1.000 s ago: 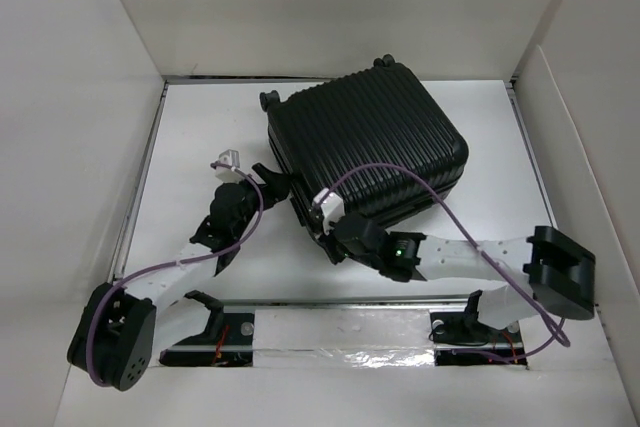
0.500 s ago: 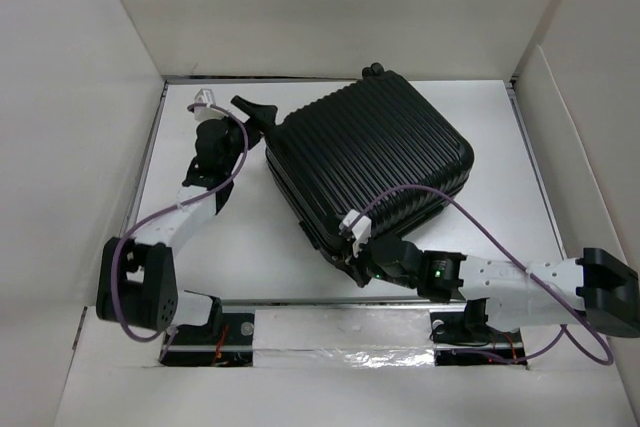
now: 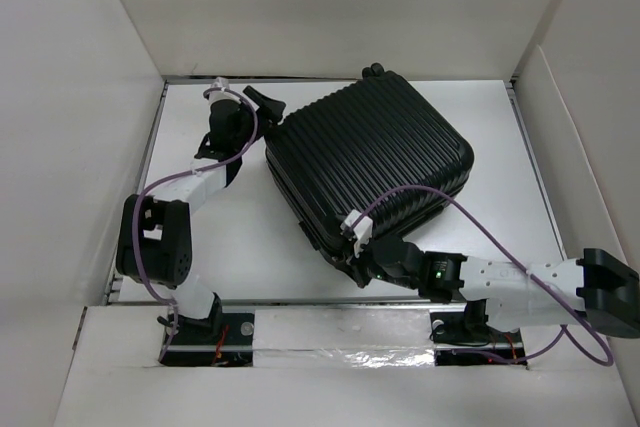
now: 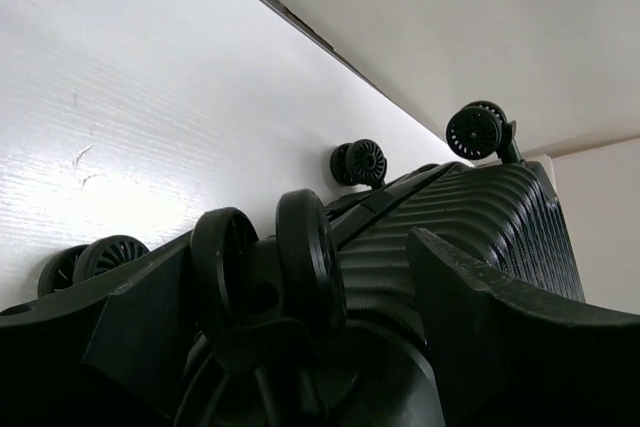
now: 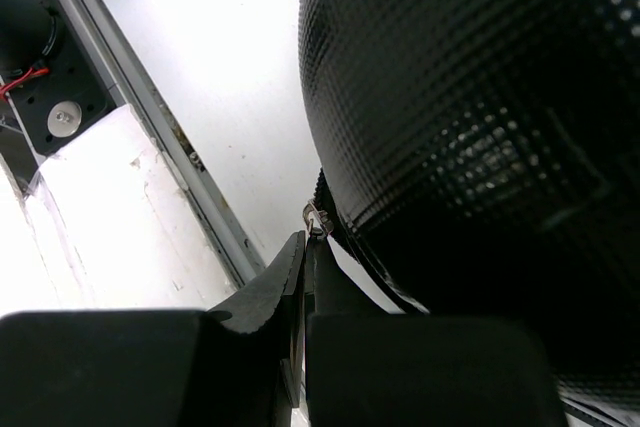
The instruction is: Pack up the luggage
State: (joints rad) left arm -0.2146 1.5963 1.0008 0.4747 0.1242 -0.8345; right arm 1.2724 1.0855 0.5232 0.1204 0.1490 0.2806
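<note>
A black ribbed hard-shell suitcase (image 3: 370, 162) lies closed and flat on the white counter (image 3: 240, 247), turned at an angle, towards the far side and a little right of the middle. The left hand (image 3: 262, 104) is at the suitcase's far-left corner, released, its fingers spread to either side of a small black wheel (image 4: 305, 257) without clearly touching it. The right hand (image 3: 352, 267) is at the near corner, clenched, its tips just beside a small silver metal piece (image 5: 316, 217) on the suitcase's seam; whether it pinches that piece cannot be told.
</note>
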